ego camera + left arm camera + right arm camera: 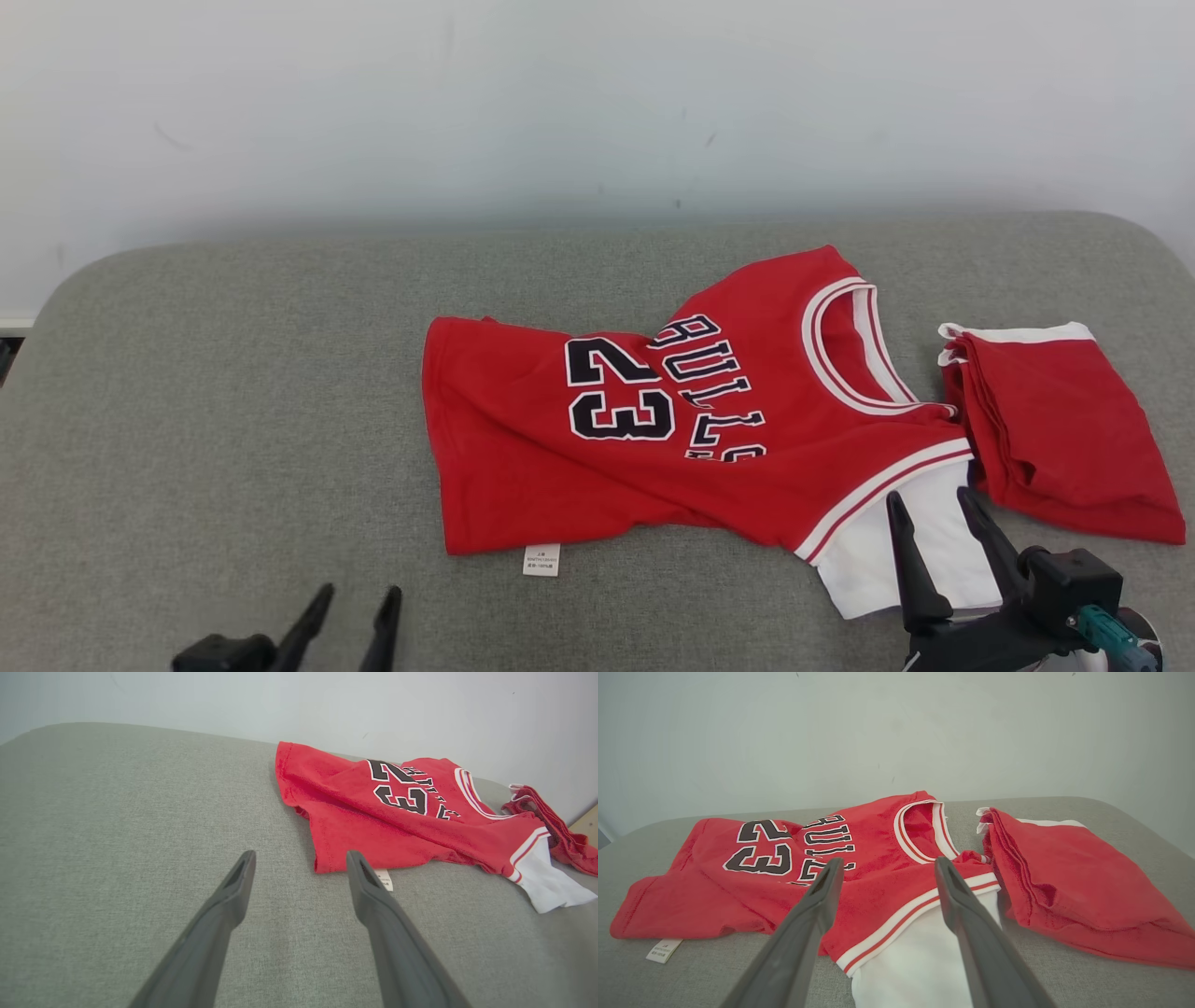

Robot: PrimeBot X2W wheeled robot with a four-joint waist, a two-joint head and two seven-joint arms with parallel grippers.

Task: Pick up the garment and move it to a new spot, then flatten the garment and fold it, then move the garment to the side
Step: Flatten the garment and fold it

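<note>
On grey cushion [233, 373], rumpled red jersey [653, 448]; left claw [359, 593], right claw [931, 497] both agape, empty.

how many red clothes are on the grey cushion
2. The red jersey lies spread and wrinkled at the middle of the grey cushion; a folded red garment lies close at its right. Anything under them would be hidden.
</note>
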